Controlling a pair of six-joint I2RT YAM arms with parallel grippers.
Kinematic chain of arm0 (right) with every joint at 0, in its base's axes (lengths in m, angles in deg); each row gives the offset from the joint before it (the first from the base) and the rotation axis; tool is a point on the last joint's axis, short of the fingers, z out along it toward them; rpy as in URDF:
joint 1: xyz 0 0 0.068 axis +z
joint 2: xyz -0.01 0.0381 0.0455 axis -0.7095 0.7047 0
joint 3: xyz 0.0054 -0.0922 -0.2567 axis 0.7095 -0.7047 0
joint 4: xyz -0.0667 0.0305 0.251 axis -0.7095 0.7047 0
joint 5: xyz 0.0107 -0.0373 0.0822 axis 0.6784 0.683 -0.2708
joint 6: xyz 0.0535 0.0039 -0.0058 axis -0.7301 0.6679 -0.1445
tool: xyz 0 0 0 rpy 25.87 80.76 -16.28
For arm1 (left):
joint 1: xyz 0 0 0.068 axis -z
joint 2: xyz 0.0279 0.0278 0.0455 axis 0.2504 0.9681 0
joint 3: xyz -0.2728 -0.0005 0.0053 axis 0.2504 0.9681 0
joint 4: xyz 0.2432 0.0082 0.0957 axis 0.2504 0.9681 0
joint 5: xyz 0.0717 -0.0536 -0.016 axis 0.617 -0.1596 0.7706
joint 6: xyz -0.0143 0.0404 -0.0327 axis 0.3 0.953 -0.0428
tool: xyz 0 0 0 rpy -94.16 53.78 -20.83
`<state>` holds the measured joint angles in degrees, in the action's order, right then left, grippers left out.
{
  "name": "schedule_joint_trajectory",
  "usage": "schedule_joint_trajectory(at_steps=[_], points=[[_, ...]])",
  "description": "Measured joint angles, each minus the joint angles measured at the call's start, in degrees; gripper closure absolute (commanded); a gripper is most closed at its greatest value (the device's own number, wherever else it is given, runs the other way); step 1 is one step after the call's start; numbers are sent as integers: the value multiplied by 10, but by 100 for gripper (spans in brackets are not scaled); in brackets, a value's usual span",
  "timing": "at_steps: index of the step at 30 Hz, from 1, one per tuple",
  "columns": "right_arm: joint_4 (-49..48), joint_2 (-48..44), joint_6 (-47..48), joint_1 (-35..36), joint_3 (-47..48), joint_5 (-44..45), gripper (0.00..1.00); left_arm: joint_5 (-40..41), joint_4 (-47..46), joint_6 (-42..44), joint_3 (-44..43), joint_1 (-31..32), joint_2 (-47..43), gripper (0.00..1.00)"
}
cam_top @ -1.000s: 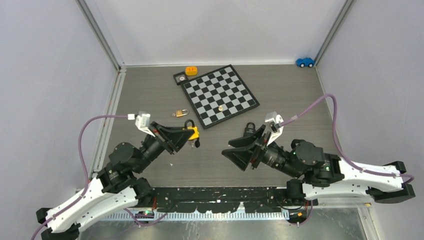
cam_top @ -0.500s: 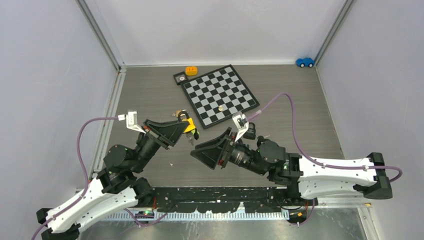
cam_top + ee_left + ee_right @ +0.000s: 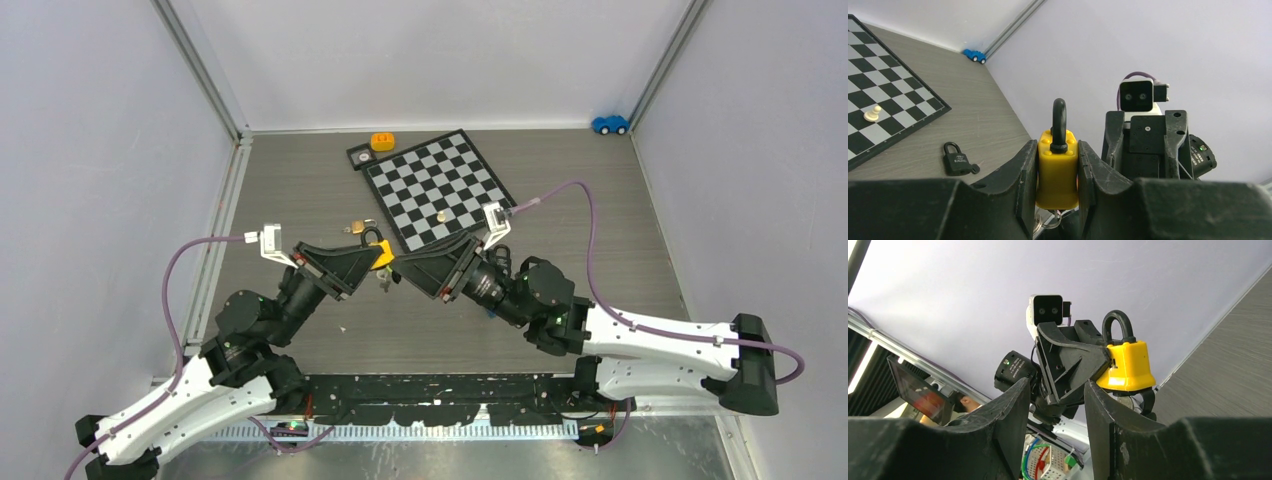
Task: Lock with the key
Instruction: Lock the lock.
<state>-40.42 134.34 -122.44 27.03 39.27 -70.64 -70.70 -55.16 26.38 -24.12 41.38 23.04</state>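
My left gripper is shut on a yellow padlock with a black shackle, held upright above the table. In the top view the padlock is at the tip of the left gripper. The key hangs on a silvery ring from the padlock's underside, mostly hidden by my fingers. My right gripper faces the padlock from the right, close to it. In the right wrist view the right gripper stands open with nothing between its fingers. The padlock and key lie just beyond its right finger.
A chessboard with one pawn lies behind the grippers. A brass padlock sits beside it. A black padlock lies on the table. At the back are an orange brick, a black tray and a blue toy car.
The right arm has swung left and back until its gripper meets the padlock, and its jaws have narrowed a little. The left arm shifted the padlock slightly back.
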Motion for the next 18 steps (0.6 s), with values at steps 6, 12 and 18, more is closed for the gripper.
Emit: schedule_joint_trajectory(at_steps=[6,12,18], points=[[-12,20,-38,-7,-2,-26,51,0,0,0,0,0,-1,100],[-9,25,-63,-7,-17,-41,53,2,0,4,0,0,-1,100],[12,22,-72,-7,-28,-29,53,5,0,7,0,0,-7,100]])
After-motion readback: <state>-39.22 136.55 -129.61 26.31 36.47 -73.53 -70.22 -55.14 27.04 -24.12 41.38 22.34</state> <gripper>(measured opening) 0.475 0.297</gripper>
